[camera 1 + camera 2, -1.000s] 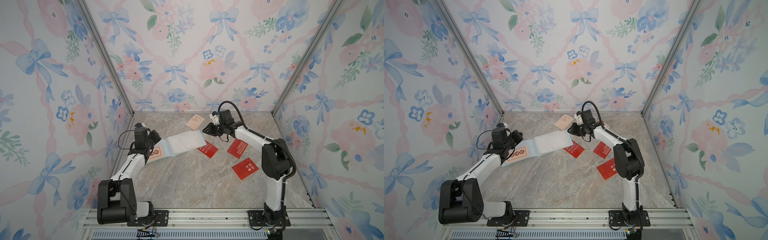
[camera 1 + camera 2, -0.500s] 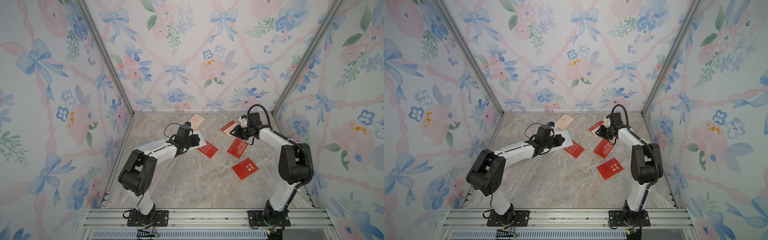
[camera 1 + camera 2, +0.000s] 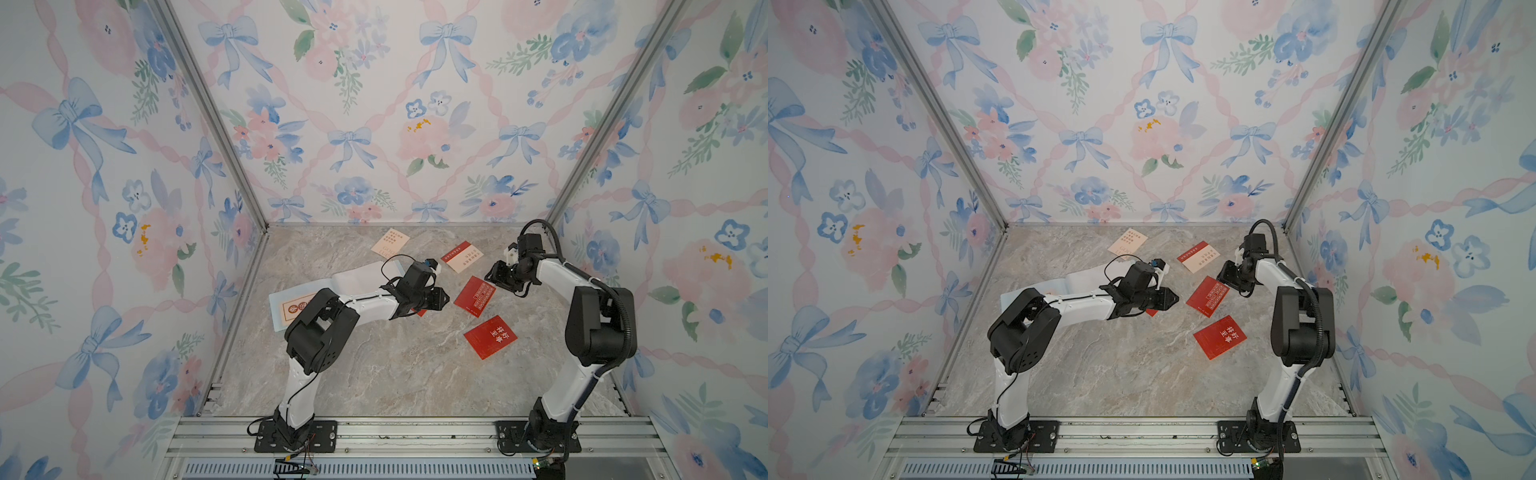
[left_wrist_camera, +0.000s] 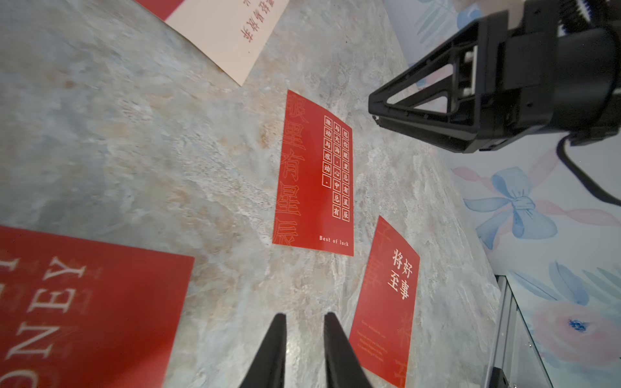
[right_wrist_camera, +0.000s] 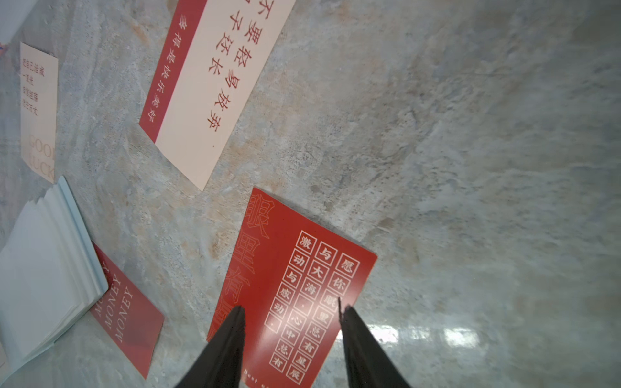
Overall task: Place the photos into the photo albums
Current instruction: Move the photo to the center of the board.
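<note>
**On the marbled tabletop: lining up on a red card**

Right of centre in both top views, the right pincer hangs over the red rectangular card with a grid of white characters. In the right wrist view its jaws stand wide and empty above that card. Whether they touch it I cannot tell.

The left pincer is only narrowly parted and holds nothing. It sits low by the red card printed MONEY, whose edge lies at the page stack of the open pale blue photo album with white sleeve pages, left of centre.

The step looks like a pickup. A thin card lying flat on the grey stone-look tabletop gives no edge to pinch. It would be best to come down at one short end, press lightly and close slowly so the card bows up. Then carry it level to an open sleeve while the left pincer steadies the page.

Count:
- One album.
- Six cards, three red and three cream.
- The third red card, with large white characters, lies lower right.
- Two cream cards, one with a red band and one plain, lie loose near the back wall.
- The cream card with a red stamp print appears to be in a sleeve already.
</note>
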Robot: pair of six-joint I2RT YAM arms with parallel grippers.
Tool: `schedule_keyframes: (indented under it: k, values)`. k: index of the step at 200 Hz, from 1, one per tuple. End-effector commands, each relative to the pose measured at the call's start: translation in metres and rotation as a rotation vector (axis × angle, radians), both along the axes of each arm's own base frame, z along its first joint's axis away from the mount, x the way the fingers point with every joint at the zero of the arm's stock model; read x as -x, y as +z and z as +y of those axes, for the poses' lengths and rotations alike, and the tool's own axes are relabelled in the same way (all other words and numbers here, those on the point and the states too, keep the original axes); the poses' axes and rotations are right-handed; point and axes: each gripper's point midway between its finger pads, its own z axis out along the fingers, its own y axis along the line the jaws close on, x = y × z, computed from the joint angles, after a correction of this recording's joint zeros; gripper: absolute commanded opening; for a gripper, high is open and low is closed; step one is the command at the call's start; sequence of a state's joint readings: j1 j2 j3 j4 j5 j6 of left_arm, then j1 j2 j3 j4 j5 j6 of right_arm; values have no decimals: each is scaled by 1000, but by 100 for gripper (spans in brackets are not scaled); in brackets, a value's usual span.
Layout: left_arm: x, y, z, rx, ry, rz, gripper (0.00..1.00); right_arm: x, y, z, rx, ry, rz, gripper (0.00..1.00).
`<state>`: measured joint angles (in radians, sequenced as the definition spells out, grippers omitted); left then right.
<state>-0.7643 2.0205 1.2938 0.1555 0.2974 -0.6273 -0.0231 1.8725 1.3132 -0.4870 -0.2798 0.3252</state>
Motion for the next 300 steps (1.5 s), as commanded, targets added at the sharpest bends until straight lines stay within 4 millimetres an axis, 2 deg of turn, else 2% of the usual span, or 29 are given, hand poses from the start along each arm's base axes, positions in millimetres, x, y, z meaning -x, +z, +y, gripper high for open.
schedule_keyframes:
  k: [1, 16, 34, 63, 84, 117, 145, 164, 179, 200, 216, 269, 300]
  values:
    - [-6, 3, 2, 2, 6, -6, 26, 8, -17, 1, 54, 28, 77, 50]
    - [-10, 2, 4, 3, 25, -5, 29, 8, -27, 4, 65, 49, 115, 52]
    - [-8, 3, -9, 28, -14, 8, 30, 2, -34, -5, 62, 23, 120, 52]
    - [6, -3, -23, 41, -61, 38, 30, -19, -25, -18, 52, 8, 107, 52]
    - [14, -16, -25, 31, -72, 71, 31, -35, -21, -14, 42, 38, 101, 53]
    - [26, -22, -34, 25, -74, 84, 30, -54, -29, -9, -6, 82, 105, 53]
    - [33, -27, -48, 62, -73, 114, 30, -54, -40, 1, -74, 98, 127, 54]
    - [31, -45, -50, 71, -62, 168, 30, -48, -47, 13, -121, 109, 136, 54]
    - [19, -59, -34, 86, 18, 231, 29, -38, -51, 22, -151, 115, 149, 54]
    - [-3, -55, -6, 153, 109, 240, 28, -25, -46, 28, -130, 128, 145, 54]
    - [-12, -52, 6, 161, 128, 237, 28, -12, -43, 31, -106, 132, 156, 54]
    - [-7, -51, 19, 154, 134, 244, 28, 36, -44, 45, -74, 166, 215, 54]
    - [-10, -48, 45, 138, 180, 229, 28, 57, -40, 79, -97, 242, 233, 54]
